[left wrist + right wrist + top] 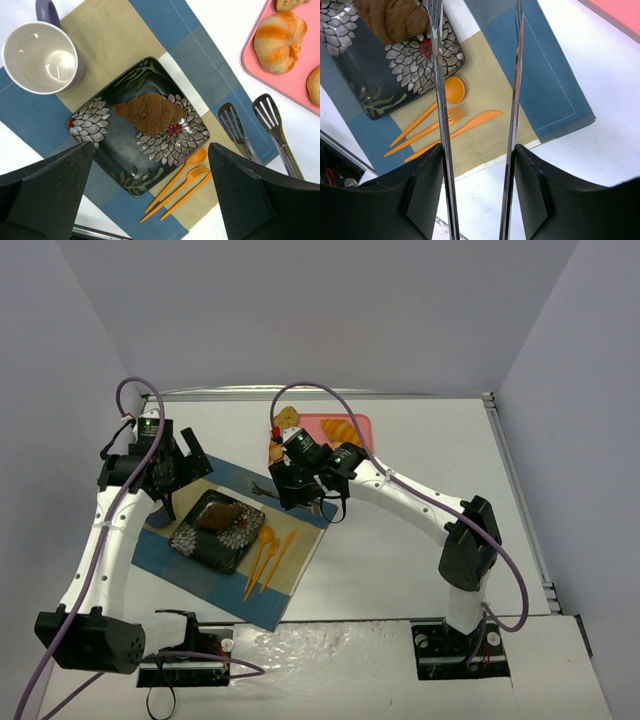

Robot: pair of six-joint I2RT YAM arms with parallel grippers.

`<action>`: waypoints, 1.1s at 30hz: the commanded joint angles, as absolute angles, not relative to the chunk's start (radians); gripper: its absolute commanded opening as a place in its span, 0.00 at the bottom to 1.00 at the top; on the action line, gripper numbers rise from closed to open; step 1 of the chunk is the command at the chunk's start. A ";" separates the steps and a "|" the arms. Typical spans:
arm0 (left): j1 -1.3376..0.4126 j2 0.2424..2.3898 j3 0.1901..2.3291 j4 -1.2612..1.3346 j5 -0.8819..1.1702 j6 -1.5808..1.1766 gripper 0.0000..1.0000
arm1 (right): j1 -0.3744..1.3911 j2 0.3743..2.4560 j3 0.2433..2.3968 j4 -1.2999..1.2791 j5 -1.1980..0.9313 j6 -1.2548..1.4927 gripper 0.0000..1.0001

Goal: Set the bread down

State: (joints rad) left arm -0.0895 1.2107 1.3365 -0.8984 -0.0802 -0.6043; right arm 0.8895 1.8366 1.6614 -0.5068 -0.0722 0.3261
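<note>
— As viewed straight down past the left claw, spread wide and gripping nothing: dark brown bread, matte, ridged like a shell, tapering to a point. Lying flat mid-plate, just ahead of the fingertips. Square plate, glossy black, painted with pale petals and one red bloom.

— Agreed. Under it, cloth placemat in blue and tan blocks on a smooth white bench. Ahead-left of that claw, round mug, white glaze inside, purple handle cropped by the frame edge.

— And to the right of that claw?

— Slim orange spoon, fork and knife side by side, close to the right finger. Farther ahead, pink tray with a golden striped croissant; only a corner of the tray in frame.

— Right claw?

— Clenched partway on shiny metal tongs, one thin arm against each black finger. Tips lost past the top edge at that wrist; seen from the left wrist as two slotted paddles, held apart. Ahead-left of the right claw, just a brown end of the bread, rest cut off. Cannot tell whether the tong tips touch the placemat.
</note>
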 commanded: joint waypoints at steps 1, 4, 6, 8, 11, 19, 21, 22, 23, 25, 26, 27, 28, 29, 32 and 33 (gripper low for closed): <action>-0.086 1.233 1.362 -0.848 -0.034 -0.591 0.97 | 0.827 1.747 1.639 -0.492 -0.003 0.356 0.52; -0.086 1.243 1.363 -0.846 -0.022 -0.581 0.97 | 0.778 1.729 1.618 -0.494 0.042 0.382 0.51; -0.086 1.252 1.365 -0.849 -0.016 -0.572 0.97 | 0.738 1.710 1.596 -0.494 0.070 0.409 0.51; -0.086 1.260 1.367 -0.850 -0.009 -0.566 0.97 | 0.684 1.686 1.571 -0.493 0.105 0.439 0.51; -0.087 1.268 1.363 -0.846 -0.003 -0.561 0.97 | 0.623 1.644 1.534 -0.491 0.153 0.475 0.51; -0.087 1.303 1.366 -0.830 0.000 -0.548 0.97 | 0.483 1.561 1.413 -0.492 0.251 0.555 0.51; -0.087 1.310 1.369 -0.827 0.000 -0.544 0.97 | 0.462 1.551 1.379 -0.491 0.263 0.568 0.51; -0.087 1.316 1.372 -0.826 0.014 -0.542 0.97 | 0.450 1.549 1.371 -0.493 0.269 0.574 0.51; -0.087 1.321 1.374 -0.825 0.025 -0.540 0.97 | 0.442 1.549 1.360 -0.495 0.277 0.580 0.51; -0.087 1.335 1.381 -0.825 0.032 -0.535 0.97 | 0.425 1.550 1.337 -0.496 0.306 0.596 0.51; -0.087 1.338 1.384 -0.824 0.034 -0.534 0.97 | 0.418 1.551 1.324 -0.497 0.316 0.604 0.51; -0.087 1.343 1.387 -0.823 0.036 -0.532 0.97 | 0.407 1.551 1.306 -0.497 0.319 0.613 0.51; -0.087 1.346 1.390 -0.822 0.037 -0.531 0.97 | 0.396 1.551 1.296 -0.497 0.322 0.621 0.51; -0.087 1.348 1.392 -0.822 0.038 -0.529 0.97 | 0.388 1.552 1.290 -0.497 0.329 0.627 0.51; -0.087 1.356 1.399 -0.817 0.040 -0.523 0.97 | 0.363 1.564 1.263 -0.493 0.351 0.635 0.51; -0.087 1.358 1.401 -0.816 0.041 -0.522 0.97 | 0.357 1.568 1.260 -0.492 0.354 0.635 0.51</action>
State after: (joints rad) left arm -0.0895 1.3672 1.3365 -0.8577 0.0302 -0.5470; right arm 0.3840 1.5890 1.2682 -0.5068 0.2768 0.6020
